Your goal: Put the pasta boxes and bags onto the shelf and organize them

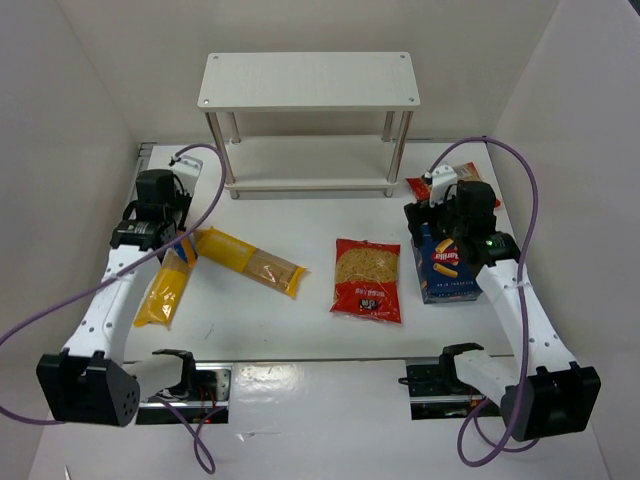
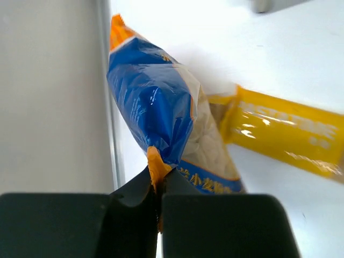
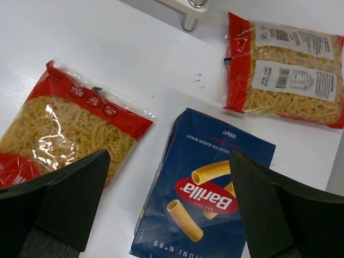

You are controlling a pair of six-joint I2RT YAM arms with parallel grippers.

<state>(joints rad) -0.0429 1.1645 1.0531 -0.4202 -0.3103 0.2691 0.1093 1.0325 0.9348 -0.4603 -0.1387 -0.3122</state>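
Observation:
My left gripper (image 2: 160, 174) is shut on the orange sealed end of the blue-and-orange pasta bag (image 2: 156, 102), near the left wall. In the top view the left gripper (image 1: 178, 238) and arm hide most of that bag. Two yellow spaghetti packets (image 1: 250, 260) (image 1: 165, 290) lie on the table's left half. My right gripper (image 3: 167, 161) is open above the dark blue Barilla box (image 3: 209, 188), which lies flat at the right (image 1: 447, 268). One red windowed bag (image 1: 367, 280) lies at the centre; the other (image 3: 285, 70) lies behind the box. The white two-tier shelf (image 1: 310, 80) stands at the back.
A white side wall (image 2: 48, 97) and the table's edge rail run close to the left of the held bag. A silver shelf leg (image 3: 191, 21) stands just beyond the Barilla box. Purple cables (image 1: 525, 190) loop over both arms.

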